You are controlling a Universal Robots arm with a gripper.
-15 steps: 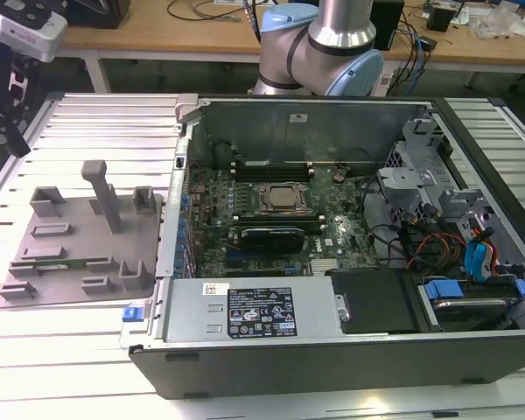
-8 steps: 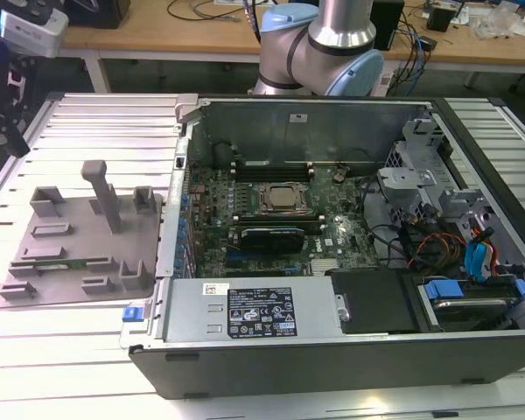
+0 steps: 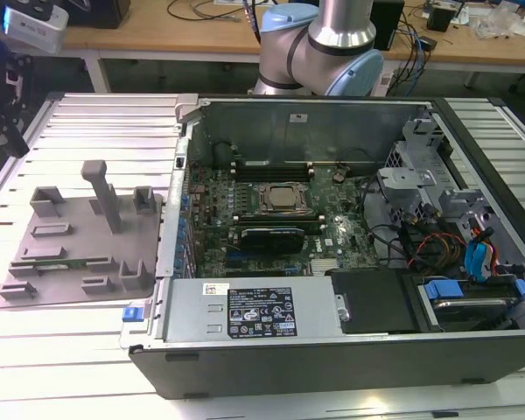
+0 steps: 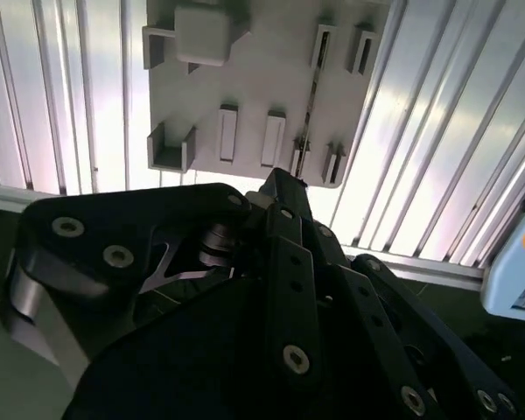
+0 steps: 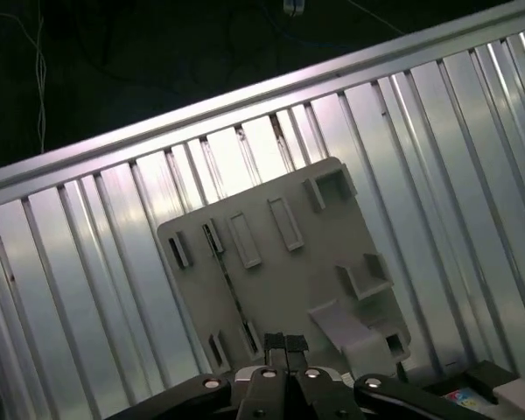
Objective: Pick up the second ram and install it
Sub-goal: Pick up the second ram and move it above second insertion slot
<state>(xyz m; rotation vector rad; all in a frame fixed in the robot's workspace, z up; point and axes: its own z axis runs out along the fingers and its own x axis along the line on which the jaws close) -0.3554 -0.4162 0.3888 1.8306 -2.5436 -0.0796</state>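
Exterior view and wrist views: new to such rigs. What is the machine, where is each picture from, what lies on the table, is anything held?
The machine is a robot arm with a claw. The exterior view comes from a camera off the arm: an open computer case and a grey holder tray sit on a ribbed table. Both wrist views come from cameras on the arm, looking past the claw at the tray. The second ram, a thin stick, stands in the tray. The claw looks shut and holds nothing.
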